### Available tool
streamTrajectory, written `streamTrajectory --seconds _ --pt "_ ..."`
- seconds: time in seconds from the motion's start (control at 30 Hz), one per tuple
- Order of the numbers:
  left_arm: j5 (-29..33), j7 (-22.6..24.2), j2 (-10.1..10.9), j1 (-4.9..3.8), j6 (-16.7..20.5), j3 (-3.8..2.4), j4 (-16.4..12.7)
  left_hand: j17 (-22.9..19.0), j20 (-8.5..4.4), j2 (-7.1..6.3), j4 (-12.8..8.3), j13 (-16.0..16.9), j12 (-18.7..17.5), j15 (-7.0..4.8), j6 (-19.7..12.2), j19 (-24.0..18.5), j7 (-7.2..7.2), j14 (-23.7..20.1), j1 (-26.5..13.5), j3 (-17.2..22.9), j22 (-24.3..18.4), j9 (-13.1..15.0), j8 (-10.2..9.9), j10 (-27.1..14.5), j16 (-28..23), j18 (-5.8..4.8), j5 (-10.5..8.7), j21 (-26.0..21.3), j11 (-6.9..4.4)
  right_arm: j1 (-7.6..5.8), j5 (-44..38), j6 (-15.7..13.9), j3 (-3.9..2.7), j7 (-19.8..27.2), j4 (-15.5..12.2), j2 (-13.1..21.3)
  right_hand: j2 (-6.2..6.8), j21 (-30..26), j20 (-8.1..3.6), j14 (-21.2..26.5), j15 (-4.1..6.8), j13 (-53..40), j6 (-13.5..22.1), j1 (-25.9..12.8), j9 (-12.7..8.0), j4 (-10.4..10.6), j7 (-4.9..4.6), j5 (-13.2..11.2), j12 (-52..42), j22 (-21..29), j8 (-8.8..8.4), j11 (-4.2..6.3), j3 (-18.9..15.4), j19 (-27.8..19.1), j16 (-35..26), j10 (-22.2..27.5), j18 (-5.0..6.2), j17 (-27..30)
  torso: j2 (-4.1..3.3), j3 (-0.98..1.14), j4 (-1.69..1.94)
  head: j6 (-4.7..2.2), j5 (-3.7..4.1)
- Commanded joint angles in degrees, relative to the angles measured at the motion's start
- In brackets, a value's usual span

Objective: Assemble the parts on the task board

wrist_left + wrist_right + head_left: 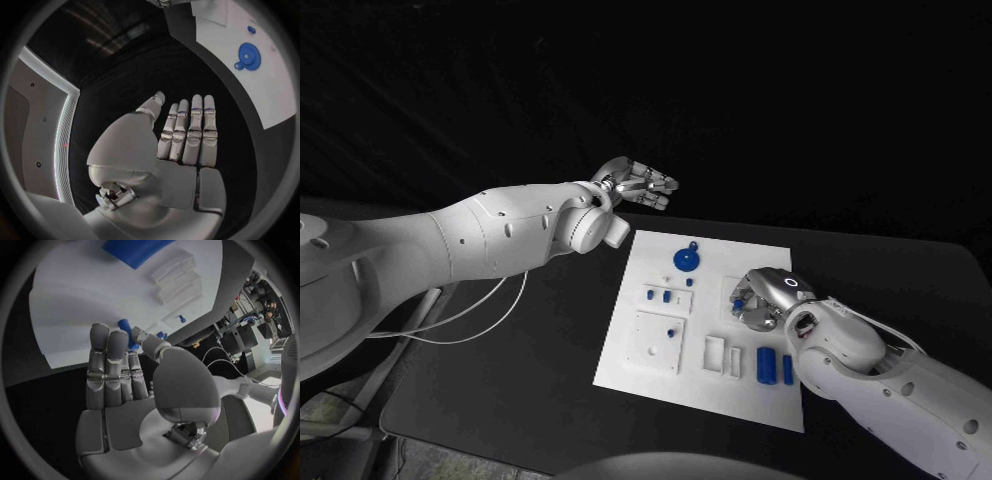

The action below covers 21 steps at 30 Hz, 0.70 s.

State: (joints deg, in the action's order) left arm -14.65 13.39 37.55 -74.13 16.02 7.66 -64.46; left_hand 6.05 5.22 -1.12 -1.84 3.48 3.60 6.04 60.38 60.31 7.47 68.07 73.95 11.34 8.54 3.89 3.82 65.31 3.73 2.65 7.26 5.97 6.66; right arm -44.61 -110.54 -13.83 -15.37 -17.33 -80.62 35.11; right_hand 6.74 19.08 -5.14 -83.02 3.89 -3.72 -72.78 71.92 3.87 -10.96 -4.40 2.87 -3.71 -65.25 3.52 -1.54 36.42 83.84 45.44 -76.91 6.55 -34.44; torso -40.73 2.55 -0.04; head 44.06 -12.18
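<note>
The white task board (653,365) lies mid-bench, blue parts on it. The right hand (764,297) rests over the board's right side, fingers (109,357) pinching a small blue part (127,332). The left hand (635,187) hovers beyond the board's far edge, fingers (190,132) straight, holding nothing, near a round blue disc (687,259).

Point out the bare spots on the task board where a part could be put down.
Free: the task board's far right corner beyond the blue round part, and its near left corner. Crowded: the middle and near right, with the right robot hand and blue bars.

Right hand (125,390) pinches blue part (127,333) over task board (75,295)
</note>
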Motion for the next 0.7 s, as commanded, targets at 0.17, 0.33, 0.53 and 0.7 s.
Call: streamTrajectory --seconds 0.17,0.33,0.53,0.7 --pt "0.3 1.21 0.08 -0.04 -0.4 -0.04 0.45 0.1 -0.07 0.26 0.06 -0.06 -0.16 0.0 0.09 0.27 0.03 0.36 -0.15 -0.47 -0.12 -0.04 -0.06 0.27 -0.1 0.24 -0.25 0.27 0.18 -0.16 0.32 -2.56 -2.9 1.55 -2.6 0.72 -0.73 0.12 -0.52 -0.01 0.33 0.16 -0.8 0.49 0.74 0.09 0.21 -0.11 -0.01 -0.43 0.2 0.69 -0.08 0.47 -0.02 -1.33 -0.74 -0.24 0.0 0.02 -0.14 -0.5 0.18" --pt "0.32 1.39 0.13 -0.04 -0.42 -0.04 0.8 0.1 -0.07 0.26 0.06 -0.06 -0.16 0.0 0.09 0.27 0.03 0.36 -0.15 -0.47 -0.12 -0.04 -0.06 0.27 -0.1 0.24 -0.25 0.27 0.18 -0.24 2.53 -2.91 -4.65 1.91 -4.85 1.36 -0.77 -0.08 -0.53 -0.09 0.34 0.17 -0.81 0.64 0.71 0.23 0.19 -0.11 0.0 -0.64 0.19 0.7 -0.28 0.54 -0.17 -1.33 -0.76 -0.4 -0.03 -0.08 -0.08 -0.54 0.16" --pt "0.55 1.87 -0.13 -0.03 -0.81 -0.04 1.44 0.12 -0.1 0.21 0.07 -0.07 -0.17 -0.02 0.11 0.3 0.01 0.44 -0.03 -0.6 -0.22 -0.06 -0.1 0.35 -0.12 0.21 -0.21 0.32 0.15 -0.27 2.43 -3.02 -5.16 2.61 -6.7 0.67 -0.93 -0.29 -0.52 -0.14 0.33 0.16 -0.81 0.8 0.7 0.1 0.2 -0.1 -0.02 -0.82 0.21 0.7 -0.57 0.58 -0.27 -1.33 -0.76 -0.55 -0.07 -0.17 -0.1 -0.52 -0.08" --pt "0.82 2.44 -0.85 -0.03 -1.25 -0.04 2.37 0.09 -0.06 0.2 0.06 -0.06 -0.17 0.03 0.08 0.2 0.03 0.31 0.0 -0.63 -0.29 -0.06 -0.1 0.3 -0.13 0.17 -0.18 0.27 0.17 -0.26 1.19 -3.16 -4.15 3.15 -6.81 -1.3 -0.98 -0.43 -0.52 -0.15 0.33 0.17 -0.85 0.95 0.7 0.45 0.22 -0.11 0.01 -0.93 0.2 0.71 -0.81 0.58 -0.37 -1.35 -0.8 -0.6 -0.01 -0.1 0.05 -0.41 -0.46"
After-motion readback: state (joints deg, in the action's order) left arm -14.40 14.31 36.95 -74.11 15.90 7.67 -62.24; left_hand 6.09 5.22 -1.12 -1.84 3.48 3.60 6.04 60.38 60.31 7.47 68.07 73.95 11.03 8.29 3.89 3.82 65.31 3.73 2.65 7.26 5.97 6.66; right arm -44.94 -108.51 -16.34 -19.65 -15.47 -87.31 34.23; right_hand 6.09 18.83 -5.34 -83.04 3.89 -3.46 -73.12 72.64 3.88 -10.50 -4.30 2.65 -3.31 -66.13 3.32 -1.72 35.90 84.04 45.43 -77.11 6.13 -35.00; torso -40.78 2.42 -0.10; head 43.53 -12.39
